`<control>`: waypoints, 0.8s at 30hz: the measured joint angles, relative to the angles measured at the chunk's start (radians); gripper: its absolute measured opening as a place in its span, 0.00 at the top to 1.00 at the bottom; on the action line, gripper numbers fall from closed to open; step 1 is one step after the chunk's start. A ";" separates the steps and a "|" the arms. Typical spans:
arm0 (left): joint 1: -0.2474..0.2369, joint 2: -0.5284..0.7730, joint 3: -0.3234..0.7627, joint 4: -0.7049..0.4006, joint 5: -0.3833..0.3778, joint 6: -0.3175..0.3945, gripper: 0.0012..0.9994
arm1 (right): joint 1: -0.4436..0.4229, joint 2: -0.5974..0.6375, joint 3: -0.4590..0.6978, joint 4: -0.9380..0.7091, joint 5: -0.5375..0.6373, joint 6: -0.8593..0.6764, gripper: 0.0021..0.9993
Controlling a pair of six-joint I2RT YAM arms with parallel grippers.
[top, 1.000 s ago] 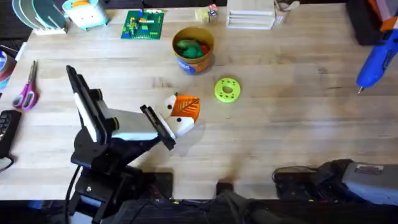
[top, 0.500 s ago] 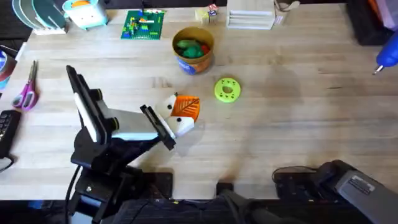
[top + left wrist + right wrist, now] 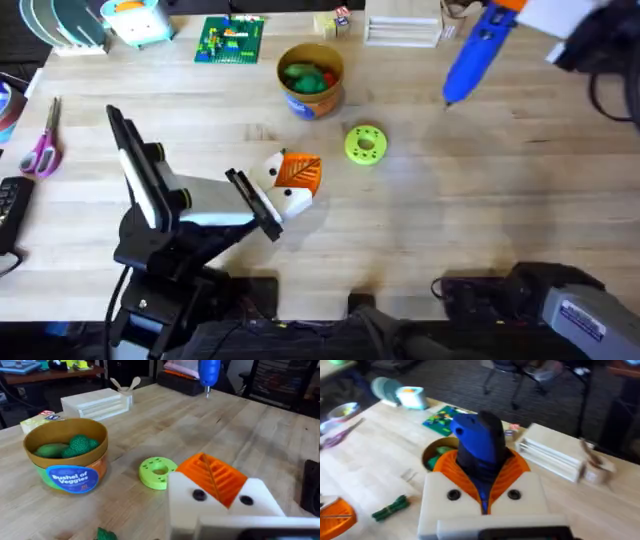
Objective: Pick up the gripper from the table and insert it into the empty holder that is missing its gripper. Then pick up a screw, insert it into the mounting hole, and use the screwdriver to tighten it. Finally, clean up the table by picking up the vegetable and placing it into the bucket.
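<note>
Grip check: right gripper [image 3: 482, 467] is clamped on the screwdriver [image 3: 475, 50], high above the far side of the table [image 3: 480, 200].
The tip hangs tilted, so I think it may miss the mounting hole or slip. The bucket [image 3: 311, 80], green disc [image 3: 365, 144] and left gripper [image 3: 295, 178] lie near its way; the vegetable [image 3: 390, 507] rests on the wood.

blue screwdriver [image 3: 468, 60]; tan bucket [image 3: 312, 92], blue band; lime-green disc [image 3: 365, 144]; dark green vegetable [image 3: 391, 508]
</note>
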 joint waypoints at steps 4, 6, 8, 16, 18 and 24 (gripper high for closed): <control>0.000 0.000 0.000 0.000 0.000 0.000 0.98 | 0.246 0.054 -0.027 0.256 -0.015 0.034 0.98; 0.000 0.000 0.000 0.000 0.000 0.000 0.98 | 0.344 0.082 -0.027 0.390 -0.024 0.041 0.98; 0.000 0.000 0.000 0.000 0.000 0.000 0.98 | 0.432 0.109 -0.027 0.502 -0.030 0.058 0.98; 0.000 0.000 0.000 0.000 0.000 0.000 0.98 | 0.644 0.174 -0.027 0.679 -0.043 0.167 0.98; 0.000 0.000 0.000 0.000 0.000 0.000 0.98 | 0.682 0.175 -0.027 0.703 -0.047 0.178 0.98; 0.000 0.000 0.000 0.000 0.000 0.000 0.98 | 0.760 0.175 -0.027 0.717 -0.055 0.193 0.98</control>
